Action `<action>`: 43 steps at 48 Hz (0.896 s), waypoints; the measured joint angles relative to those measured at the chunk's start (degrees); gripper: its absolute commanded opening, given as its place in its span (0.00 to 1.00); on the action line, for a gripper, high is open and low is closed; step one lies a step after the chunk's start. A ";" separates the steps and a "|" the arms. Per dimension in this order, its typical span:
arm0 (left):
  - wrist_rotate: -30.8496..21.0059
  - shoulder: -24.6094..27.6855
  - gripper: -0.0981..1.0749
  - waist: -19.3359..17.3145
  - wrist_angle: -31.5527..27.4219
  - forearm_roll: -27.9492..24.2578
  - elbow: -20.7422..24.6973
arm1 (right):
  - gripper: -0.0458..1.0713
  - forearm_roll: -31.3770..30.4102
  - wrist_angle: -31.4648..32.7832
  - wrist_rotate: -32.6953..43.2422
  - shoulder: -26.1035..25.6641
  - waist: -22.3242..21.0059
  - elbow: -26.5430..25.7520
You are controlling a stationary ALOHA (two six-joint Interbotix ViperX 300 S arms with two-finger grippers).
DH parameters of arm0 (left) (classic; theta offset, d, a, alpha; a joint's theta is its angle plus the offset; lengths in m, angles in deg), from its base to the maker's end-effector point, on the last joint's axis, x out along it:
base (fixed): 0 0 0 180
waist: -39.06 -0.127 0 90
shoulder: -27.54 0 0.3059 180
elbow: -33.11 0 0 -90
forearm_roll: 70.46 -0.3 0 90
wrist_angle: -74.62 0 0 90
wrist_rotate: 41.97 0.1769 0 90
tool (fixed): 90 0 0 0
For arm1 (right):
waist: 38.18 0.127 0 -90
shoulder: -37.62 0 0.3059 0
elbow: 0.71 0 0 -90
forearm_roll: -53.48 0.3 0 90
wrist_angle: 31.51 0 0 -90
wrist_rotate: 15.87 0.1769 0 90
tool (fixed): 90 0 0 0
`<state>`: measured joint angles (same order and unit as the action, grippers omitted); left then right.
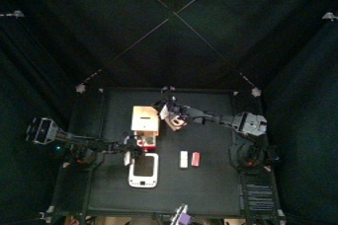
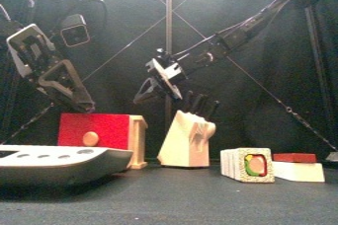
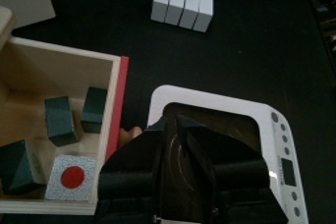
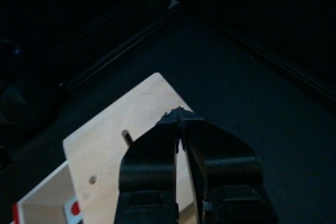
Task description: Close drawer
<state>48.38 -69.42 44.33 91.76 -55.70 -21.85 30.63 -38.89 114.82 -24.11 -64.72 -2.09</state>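
The drawer (image 3: 59,71) stands pulled out of its tan wooden unit (image 1: 145,118). Its pale inside holds dark green blocks and a white tile with a red dot. In the front view its red front (image 2: 95,130) carries a round knob. My left gripper (image 3: 197,135) hovers open over the white flat device (image 3: 282,149), just beside the drawer's red front edge, with nothing between its fingers. My right gripper (image 4: 179,118) is shut and hangs above the unit's tan top (image 4: 118,140), holding nothing I can see.
A cream wooden block (image 2: 185,140) stands right of the unit. Small red and white bars (image 1: 187,159) lie to the right of the white device (image 1: 142,170). Black curtains close in the table at the back, left and right.
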 measured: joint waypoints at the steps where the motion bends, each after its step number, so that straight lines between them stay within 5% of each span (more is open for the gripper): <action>1: 0.00 0.26 0.59 0.00 0.00 0.00 0.09 | 0.37 0.00 0.26 0.09 0.35 -0.18 -0.35; 20: 0.00 2.29 0.59 -0.44 0.00 0.00 0.09 | 0.37 -0.26 8.35 -0.44 5.89 -1.49 -5.01; 43: 0.18 2.29 0.59 -3.96 0.18 0.09 0.62 | 0.37 -2.37 11.25 -0.35 6.68 -1.41 -5.36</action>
<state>48.56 -67.14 40.37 91.93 -55.61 -21.23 28.26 -27.64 114.47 -17.43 -66.13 -7.46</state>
